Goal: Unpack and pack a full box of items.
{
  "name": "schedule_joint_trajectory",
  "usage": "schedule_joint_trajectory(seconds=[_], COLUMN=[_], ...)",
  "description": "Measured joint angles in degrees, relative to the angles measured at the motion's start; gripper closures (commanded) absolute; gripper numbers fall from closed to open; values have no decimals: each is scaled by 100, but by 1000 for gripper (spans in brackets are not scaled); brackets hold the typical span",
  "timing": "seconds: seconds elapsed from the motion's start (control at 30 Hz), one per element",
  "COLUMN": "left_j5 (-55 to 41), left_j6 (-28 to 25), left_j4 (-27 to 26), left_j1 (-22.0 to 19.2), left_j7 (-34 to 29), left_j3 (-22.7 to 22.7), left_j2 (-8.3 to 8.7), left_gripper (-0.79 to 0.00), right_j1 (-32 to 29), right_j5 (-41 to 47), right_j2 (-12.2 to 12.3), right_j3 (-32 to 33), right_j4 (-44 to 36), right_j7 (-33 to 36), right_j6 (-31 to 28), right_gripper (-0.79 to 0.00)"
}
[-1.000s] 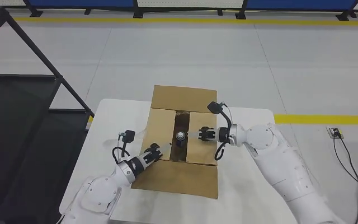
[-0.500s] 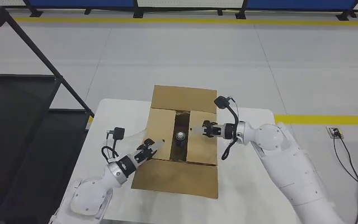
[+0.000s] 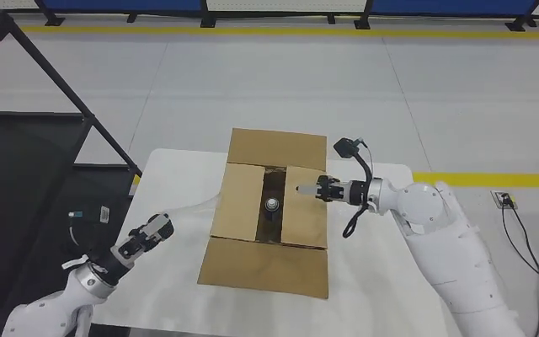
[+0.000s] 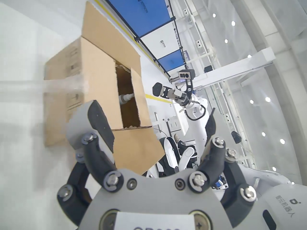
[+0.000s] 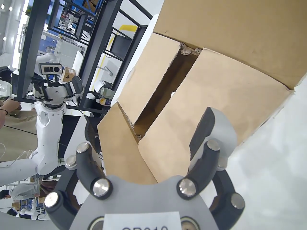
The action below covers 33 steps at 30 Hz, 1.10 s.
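**A:** Box point(image 3: 268, 268) first. How will it handle?

**B:** One cardboard box, mid-counter point(image 3: 177, 181). The walls look stiff and light, but it is likely heavy if full, so don't lift it. It has four flaps point(image 3: 278, 147): the far and near pair lie spread out, the side pair folded in with a slot between. Take a side one by its free edge; it should hinge at the crease.

**A:** Contents?

**B:** One bottle point(image 3: 271, 206) counted, cap up in the slot. The rest is hidden. It's smooth and round, so probably slippery. Grip the neck from above.

**A:** Jaws?

**B:** Right jaws spread and empty, over the right-hand flap. Left jaws spread and empty, near the counter's left edge, well apart from the box.
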Motion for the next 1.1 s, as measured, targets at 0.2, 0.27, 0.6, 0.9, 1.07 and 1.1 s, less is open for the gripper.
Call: schedule_joint_trajectory(seconds=[0.2,0.27,0.6,0.9,1.07,1.1], left_j5=[-140,-71,-236,-184,-489,-542], left_j6=[189,176,286,166,194,207], left_j4=[458,572,1134,1182,1088,1065], left_j1=[-51,-125,-546,-745,-728,-722], left_j7=[-845,-1176,-2773,-2935,-2943,-2919], left_j3=[40,137,616,1158,1151,1142], left_j2=[76,104,232,262,289,293], left_gripper=[-785,-785,-785,-785,-785,-785], right_j1=[-96,-63,369,842,1123,1189], right_j5=[16,174,554,563,479,501], right_j2=[-27,-36,-112,-293,-449,-481], right_j3=[67,151,275,-65,-407,-464], right_j4=[102,219,1326,2266,2765,2892], right_j7=[-752,-1062,-1978,-2699,-2934,-2914], right_j6=[534,664,722,844,925,926], right_gripper=[-785,-785,-785,-785,-785,-785])
